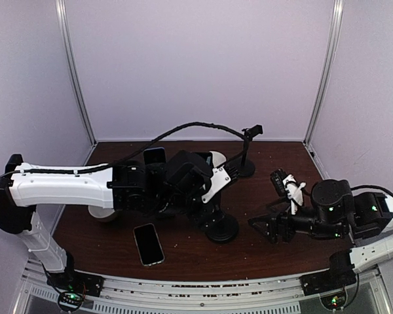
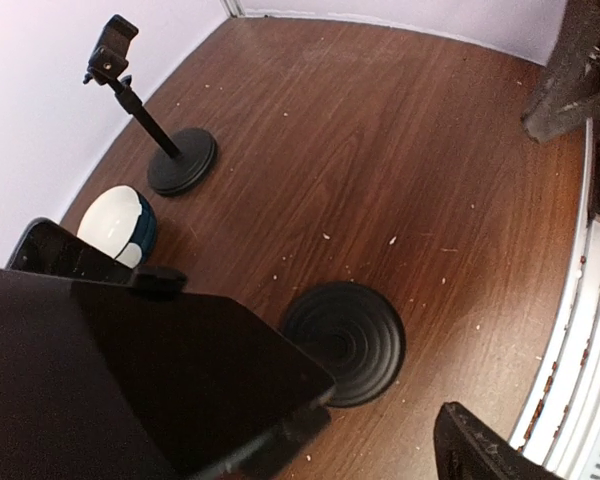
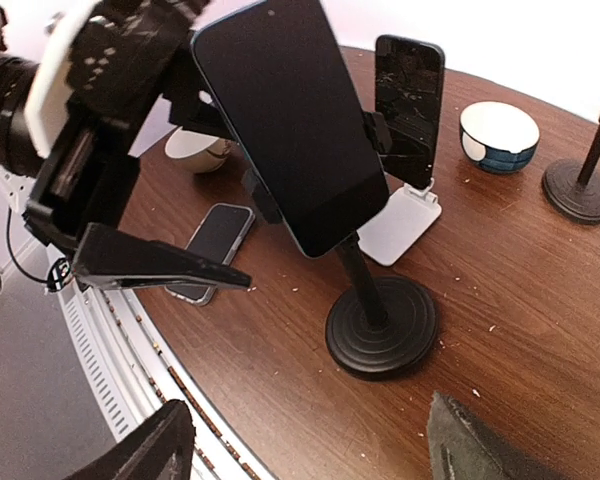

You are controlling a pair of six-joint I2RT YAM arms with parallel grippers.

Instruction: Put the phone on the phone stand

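A large, glossy black phone [image 3: 290, 130] is seen mounted at a tilt on a black phone stand [image 3: 380, 325] with a round ribbed base, near the middle of the dark brown wooden worktop [image 3: 520, 300]. The left pincer [image 2: 380, 445] is spread apart just beside the phone. Whether either finger touches it cannot be told. The right pincer [image 3: 310, 425] is likewise spread wide, with nothing held between its fingers.
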